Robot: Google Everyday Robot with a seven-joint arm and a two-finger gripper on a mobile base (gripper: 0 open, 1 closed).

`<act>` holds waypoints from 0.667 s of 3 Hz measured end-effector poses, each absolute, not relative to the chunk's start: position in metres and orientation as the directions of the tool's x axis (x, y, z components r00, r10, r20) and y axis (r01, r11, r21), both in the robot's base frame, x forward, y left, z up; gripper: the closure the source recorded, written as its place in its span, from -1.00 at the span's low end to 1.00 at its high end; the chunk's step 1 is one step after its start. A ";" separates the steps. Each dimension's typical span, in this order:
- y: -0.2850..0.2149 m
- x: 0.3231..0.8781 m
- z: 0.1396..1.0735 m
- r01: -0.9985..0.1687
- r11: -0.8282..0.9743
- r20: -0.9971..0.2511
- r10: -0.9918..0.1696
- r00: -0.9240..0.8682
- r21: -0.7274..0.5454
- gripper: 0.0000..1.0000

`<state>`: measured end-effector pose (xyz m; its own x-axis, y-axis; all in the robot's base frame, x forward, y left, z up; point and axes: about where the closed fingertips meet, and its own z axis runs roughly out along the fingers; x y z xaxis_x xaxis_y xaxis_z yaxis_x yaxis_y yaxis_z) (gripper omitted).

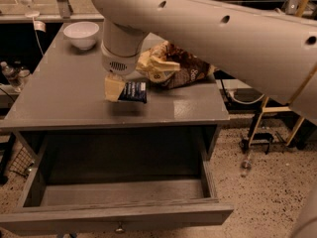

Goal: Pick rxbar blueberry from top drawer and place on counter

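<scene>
My gripper (118, 89) hangs from the big white arm over the middle of the grey counter (59, 95). It is opening to let go of the rxbar blueberry (134, 91), a small dark navy bar with pale print. The bar sticks out to the right of a cream finger (113, 88) and is just above the counter, with its shadow below. The top drawer (124, 214) is pulled open below the counter's front edge. Its inside looks empty, and its small metal knob (119, 228) shows on the front panel.
A yellow-and-brown chip bag (173, 68) lies on the counter just right of and behind the gripper. A white bowl (81, 34) stands at the counter's back left. Metal stand legs (270, 128) and a speckled floor are to the right.
</scene>
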<state>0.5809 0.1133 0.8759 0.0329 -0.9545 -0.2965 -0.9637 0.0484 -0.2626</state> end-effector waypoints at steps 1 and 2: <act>0.113 0.580 0.876 -0.964 0.047 -0.296 -0.955 0.034 -0.264 -0.61; 0.113 0.579 0.876 -0.963 0.046 -0.295 -0.955 0.035 -0.264 -0.99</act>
<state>0.5794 0.1134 0.8763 0.0351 -0.9549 -0.2950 -0.9634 0.0462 -0.2640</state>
